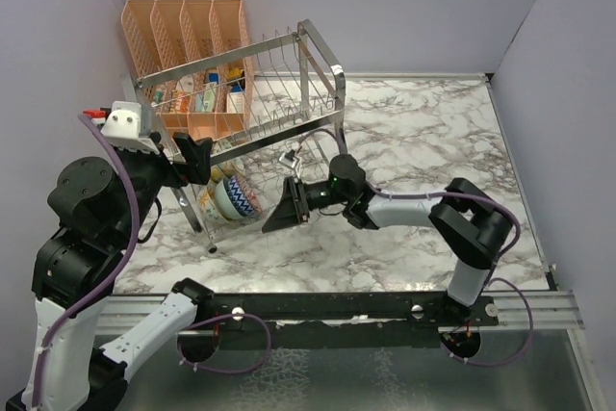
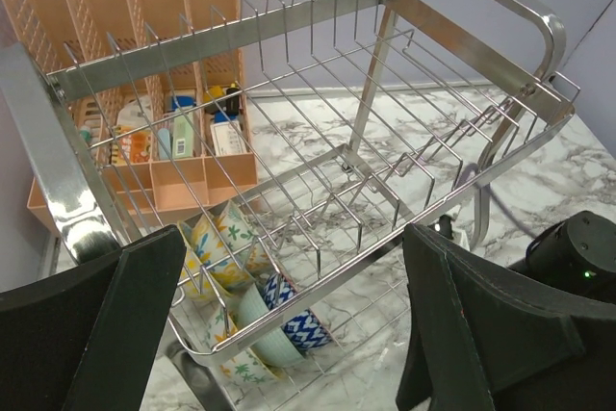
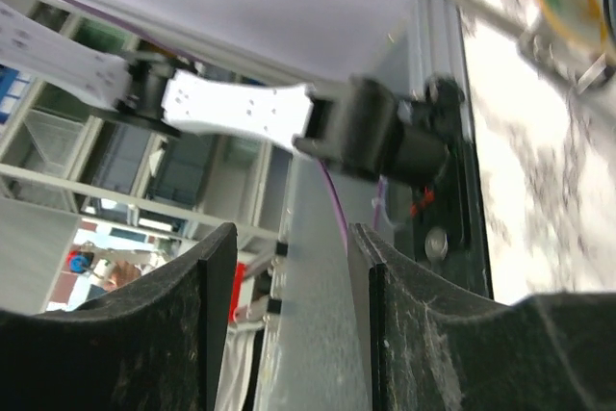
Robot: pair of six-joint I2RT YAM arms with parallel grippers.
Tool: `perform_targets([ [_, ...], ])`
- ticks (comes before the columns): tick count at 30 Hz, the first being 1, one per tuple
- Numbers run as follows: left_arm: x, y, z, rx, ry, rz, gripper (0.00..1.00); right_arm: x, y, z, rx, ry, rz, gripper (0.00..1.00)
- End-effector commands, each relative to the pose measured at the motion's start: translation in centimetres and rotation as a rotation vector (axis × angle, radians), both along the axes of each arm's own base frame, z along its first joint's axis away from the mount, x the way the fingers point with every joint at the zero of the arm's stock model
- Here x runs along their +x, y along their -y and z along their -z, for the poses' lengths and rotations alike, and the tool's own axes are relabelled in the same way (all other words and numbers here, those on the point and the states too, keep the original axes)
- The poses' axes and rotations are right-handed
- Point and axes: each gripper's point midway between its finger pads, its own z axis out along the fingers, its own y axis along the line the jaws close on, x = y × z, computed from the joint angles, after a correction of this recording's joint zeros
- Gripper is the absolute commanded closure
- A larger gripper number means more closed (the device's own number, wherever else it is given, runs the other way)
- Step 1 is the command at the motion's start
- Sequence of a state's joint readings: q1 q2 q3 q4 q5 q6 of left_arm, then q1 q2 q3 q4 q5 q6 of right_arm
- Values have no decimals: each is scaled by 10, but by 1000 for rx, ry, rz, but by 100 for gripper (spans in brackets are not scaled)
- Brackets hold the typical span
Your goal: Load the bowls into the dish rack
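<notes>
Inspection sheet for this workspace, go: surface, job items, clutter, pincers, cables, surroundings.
Surface: white marble-patterned table.
Job's things: chrome dish rack at back left; painted bowls standing on edge in its lower tier, count unclear.
Clutter: peach organizer behind the rack, small items inside.
Grippers: left pincer open, empty, above the rack; right pincer open, empty, low beside the rack.
Cables: purple cable looping at near left.
Surroundings: lavender walls on three sides.
</notes>
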State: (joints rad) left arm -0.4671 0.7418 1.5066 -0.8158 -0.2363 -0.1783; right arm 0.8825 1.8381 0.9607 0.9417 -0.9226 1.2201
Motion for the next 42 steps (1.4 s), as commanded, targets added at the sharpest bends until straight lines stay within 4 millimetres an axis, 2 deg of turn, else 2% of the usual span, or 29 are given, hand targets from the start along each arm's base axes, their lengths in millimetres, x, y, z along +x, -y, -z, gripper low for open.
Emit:
perform_targets([
  [1, 3, 4, -4, -35, 11, 3, 1, -34, 21, 37, -213, 81, 0, 50],
  [3, 5, 11, 1, -26, -12, 37, 1, -43, 34, 46, -287, 143, 31, 50],
  [6, 12, 17, 13, -37, -73, 34, 1, -43, 63, 61, -417, 180, 135, 50],
  [11, 23, 22, 26, -93, -118, 1, 1, -20, 124, 86, -696, 262, 393, 46],
  [13, 28, 21, 30, -121, -126, -28, 1, -7, 153, 92, -817, 290, 516, 31],
  [14, 30, 19, 32, -137, -130, -51, 1, 0, 167, 92, -873, 310, 578, 19],
  [15, 33, 14, 34, -150, -132, -91, 1, 7, 180, 87, -911, 328, 643, 2],
  [18, 39, 0, 35, -182, -133, -193, 1, 22, 218, 65, -981, 361, 830, 1],
  [21, 41, -10, 31, -206, -117, -261, 1, 32, 241, 38, -975, 391, 969, 1],
  [24, 40, -11, 21, -237, -88, -265, 1, 40, 255, 17, -960, 422, 1054, 1],
  [26, 39, -13, 12, -256, -69, -268, 1, 42, 260, 11, -965, 431, 1080, 1],
  [33, 36, -21, -7, -271, -19, -293, 1, 41, 256, 20, -974, 426, 1061, 1],
  [42, 32, -25, -11, -281, -1, -305, 1, 41, 256, 15, -946, 424, 1072, 1],
])
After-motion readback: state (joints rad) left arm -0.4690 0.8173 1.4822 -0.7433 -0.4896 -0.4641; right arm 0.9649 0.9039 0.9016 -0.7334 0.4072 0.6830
